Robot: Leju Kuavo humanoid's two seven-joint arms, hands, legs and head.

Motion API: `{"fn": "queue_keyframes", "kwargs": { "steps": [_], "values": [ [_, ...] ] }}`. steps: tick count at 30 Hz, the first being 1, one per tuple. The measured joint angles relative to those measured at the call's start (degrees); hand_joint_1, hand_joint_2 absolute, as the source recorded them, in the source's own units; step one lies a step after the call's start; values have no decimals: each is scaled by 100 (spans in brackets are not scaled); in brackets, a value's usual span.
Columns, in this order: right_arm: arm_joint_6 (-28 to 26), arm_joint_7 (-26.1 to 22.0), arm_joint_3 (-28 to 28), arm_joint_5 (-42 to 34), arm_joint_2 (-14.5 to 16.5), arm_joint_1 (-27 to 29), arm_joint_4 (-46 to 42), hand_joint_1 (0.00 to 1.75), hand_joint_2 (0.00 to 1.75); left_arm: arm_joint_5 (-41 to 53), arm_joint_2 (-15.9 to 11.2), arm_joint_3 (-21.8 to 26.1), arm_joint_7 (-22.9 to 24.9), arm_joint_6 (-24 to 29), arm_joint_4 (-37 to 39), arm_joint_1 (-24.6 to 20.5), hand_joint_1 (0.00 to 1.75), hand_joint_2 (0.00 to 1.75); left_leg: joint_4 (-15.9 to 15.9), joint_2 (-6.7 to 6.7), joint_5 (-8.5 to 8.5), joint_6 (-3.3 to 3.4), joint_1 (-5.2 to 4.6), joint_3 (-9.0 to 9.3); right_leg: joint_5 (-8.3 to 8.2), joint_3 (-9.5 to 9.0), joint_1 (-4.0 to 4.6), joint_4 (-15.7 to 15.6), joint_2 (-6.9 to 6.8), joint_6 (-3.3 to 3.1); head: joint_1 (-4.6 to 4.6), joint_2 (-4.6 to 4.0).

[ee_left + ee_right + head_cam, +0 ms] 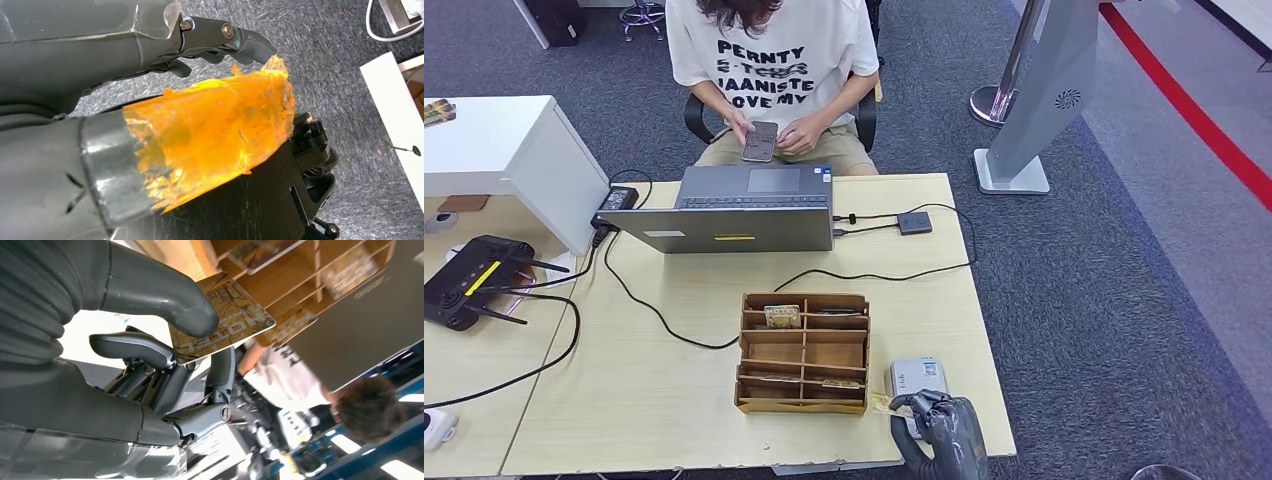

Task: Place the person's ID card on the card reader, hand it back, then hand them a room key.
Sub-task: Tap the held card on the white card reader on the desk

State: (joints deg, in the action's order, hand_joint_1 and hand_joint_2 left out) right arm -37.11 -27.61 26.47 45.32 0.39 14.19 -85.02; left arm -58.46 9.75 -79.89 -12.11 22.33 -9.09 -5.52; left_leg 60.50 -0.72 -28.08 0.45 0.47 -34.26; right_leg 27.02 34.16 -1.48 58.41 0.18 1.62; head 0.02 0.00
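Observation:
My right hand (936,428) is at the table's near right corner, just in front of the grey card reader (917,376). Its thumb and fingers pinch a brown room key (220,322) printed "HOTEL"; the card's edge (881,402) pokes out towards the wooden card rack (804,352). More key cards (781,316) lie in the rack's slots. The person (774,60) sits across the table, both hands on a dark phone (760,140). My left hand (200,125) hangs over grey carpet, fingers apart, holding nothing, its thumb wrapped in orange tape.
A grey laptop (744,205) stands at the far side, with black cables (664,320) trailing over the tabletop and a small black box (914,222) to its right. A black router (469,280) lies on the left desk. A grey stand (1034,100) rises on the carpet at the right.

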Motion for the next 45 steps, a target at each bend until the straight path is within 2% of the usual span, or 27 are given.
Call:
{"fn": "queue_keyframes", "kwargs": {
  "steps": [4,6,8,11,13,16,24,27,32,45],
  "values": [
    [0,277,-317,-374,123,40,-143,175,175,14,2,0,0,32,0,1,0,0,0,0,0,0,0,0,0,0,0,0,0,0,0,0],
    [18,519,-380,-916,91,29,-225,175,175,17,5,0,-1,67,0,1,0,0,0,0,0,0,-1,0,0,-1,-1,0,0,0,-1,0],
    [156,762,-381,-1836,-7,6,-302,175,175,21,14,0,-4,117,0,2,0,0,0,-1,0,1,-2,-1,0,-1,-2,0,-1,0,-1,0],
    [691,910,-363,-3478,-229,-15,-433,175,175,49,27,0,-9,194,0,2,0,0,0,-1,0,1,-6,-1,-1,-2,-4,-1,-1,1,1,0],
    [1071,864,-363,-4235,-363,-15,-520,175,175,75,33,0,-9,225,0,1,0,0,0,-2,0,2,-9,-1,-1,-1,-7,-1,-1,1,0,0],
    [1502,806,-367,-4960,-511,-16,-661,175,175,102,35,0,-9,238,0,0,0,0,0,-2,-2,4,-10,0,-1,0,-8,-1,-1,1,-2,0],
    [2774,994,-371,-6305,-1020,-15,-923,175,175,136,35,0,-4,242,0,-2,0,0,0,-2,-2,5,-12,-1,-1,0,-10,-1,-1,2,0,0],
    [3087,1006,-369,-6520,-1219,-20,-939,175,175,136,36,0,0,242,0,-2,0,0,0,-2,-3,8,-19,-1,-2,0,-16,-1,-1,4,-1,0],
    [3185,1040,-352,-6399,-1417,-49,-942,175,175,135,35,0,0,242,0,-3,0,0,0,-1,-3,9,-20,0,-2,0,-17,-1,-1,5,-2,0],
    [2511,1216,-104,-5153,-1607,-227,-820,175,175,141,37,0,2,233,0,-3,0,0,0,-1,-3,9,-20,0,-2,0,-17,0,-1,5,-1,0]
  ]
}}
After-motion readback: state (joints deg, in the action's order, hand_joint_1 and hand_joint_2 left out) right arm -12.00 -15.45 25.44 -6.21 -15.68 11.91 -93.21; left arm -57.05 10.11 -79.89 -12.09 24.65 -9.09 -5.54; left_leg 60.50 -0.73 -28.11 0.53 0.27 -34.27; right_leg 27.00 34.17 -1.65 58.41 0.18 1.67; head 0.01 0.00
